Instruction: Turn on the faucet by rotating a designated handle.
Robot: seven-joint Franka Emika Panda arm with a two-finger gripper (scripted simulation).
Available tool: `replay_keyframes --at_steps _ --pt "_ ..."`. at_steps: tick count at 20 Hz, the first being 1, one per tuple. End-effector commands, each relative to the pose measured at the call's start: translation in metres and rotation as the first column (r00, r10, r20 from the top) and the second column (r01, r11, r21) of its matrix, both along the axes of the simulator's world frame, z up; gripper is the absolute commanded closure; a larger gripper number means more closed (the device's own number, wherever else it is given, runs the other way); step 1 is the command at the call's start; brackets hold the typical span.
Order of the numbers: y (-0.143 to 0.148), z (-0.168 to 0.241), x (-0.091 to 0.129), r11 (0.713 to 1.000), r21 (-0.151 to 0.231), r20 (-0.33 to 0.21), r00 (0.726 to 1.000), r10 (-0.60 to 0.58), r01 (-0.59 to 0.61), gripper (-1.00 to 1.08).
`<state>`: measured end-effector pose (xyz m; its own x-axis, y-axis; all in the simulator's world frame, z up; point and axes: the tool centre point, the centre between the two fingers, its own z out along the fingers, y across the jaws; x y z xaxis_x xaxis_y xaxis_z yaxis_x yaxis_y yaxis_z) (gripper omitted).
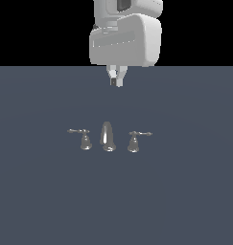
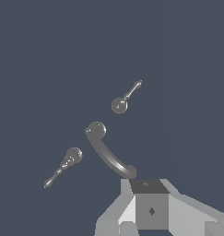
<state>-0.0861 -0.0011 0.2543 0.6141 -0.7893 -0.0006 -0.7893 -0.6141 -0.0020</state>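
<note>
The chrome faucet stands small on the dark floor, with its arched spout (image 1: 107, 137) in the middle. The handle (image 1: 133, 142) is on the exterior view's right, its thin lever pointing right. Its twin (image 1: 84, 139) is on the left, lever pointing left. My gripper (image 1: 116, 81) hangs well above and behind the spout, shut with nothing in it, touching nothing. The wrist view looks down on the spout (image 2: 109, 156) and two lever handles (image 2: 120, 104) (image 2: 72, 157); I cannot tell which of these is the handle. The gripper (image 2: 149, 185) shows at the frame's edge near the spout's tip.
A flat dark blue-grey floor (image 1: 185, 201) spreads all around the faucet. The white arm's wrist body (image 1: 125, 40) fills the top middle of the exterior view.
</note>
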Motion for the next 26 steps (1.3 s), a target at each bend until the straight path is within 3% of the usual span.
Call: replay_keyframes --at_steps 1,6,11,26 --pt "-0.006 -0.016 0.011 0.998 0.001 0.001 0.998 -0.065 0.065 1.08" --pt "-0.019 -0.048 0.030 0.981 0.001 0.000 0.981 -0.193 0.193 1.08" --pt "-0.036 -0.081 0.048 0.947 0.000 0.000 0.947 -0.322 0.322 1.08" --pt "-0.092 -0.165 0.084 0.782 -0.004 0.000 0.782 -0.624 0.624 1.08"
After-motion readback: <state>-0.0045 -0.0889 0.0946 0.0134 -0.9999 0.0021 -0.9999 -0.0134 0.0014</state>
